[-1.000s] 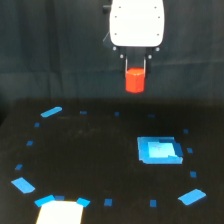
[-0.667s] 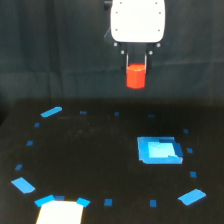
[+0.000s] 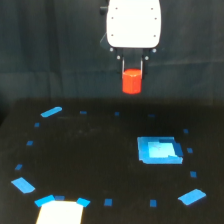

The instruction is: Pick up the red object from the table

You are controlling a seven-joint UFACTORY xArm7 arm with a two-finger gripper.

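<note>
Stubby red object (image 3: 132, 81) (bright orange-red cylinder) clamped between gripper (image 3: 132, 75) fingers, above table (image 3: 90, 165).

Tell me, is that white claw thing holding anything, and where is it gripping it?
Yes. The gripper holds the small red-orange cylinder by its upper part, one dark finger on each side, clear above the black table.

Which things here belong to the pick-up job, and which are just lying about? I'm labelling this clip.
Belongs to the job:
- red object, held off the table
- hand, closed on it

Just lying about:
- blue square
- blue tape marks
- pale patch at the bottom edge
</note>
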